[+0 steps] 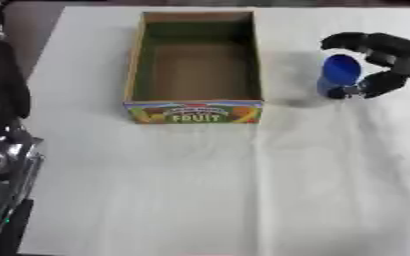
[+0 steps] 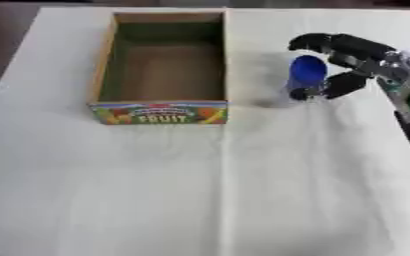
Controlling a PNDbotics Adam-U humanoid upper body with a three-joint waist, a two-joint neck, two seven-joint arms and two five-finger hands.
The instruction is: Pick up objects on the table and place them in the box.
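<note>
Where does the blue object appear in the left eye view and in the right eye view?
Left eye view: blue object at upper right, inside the right hand's curled fingers.
Right eye view: same object, nearer centre, upper right.
Shared landmark: the box with FRUIT on its front, left of the object.

Looks like a staged test bench in a lab. Tabletop (image 2: 200,200) draped in plain white cloth, bare but for a blue object and an open cardboard fruit box (image 2: 160,112) printed "FRUIT". Robot hardware (image 1: 3,165) crowding the left edge.
</note>
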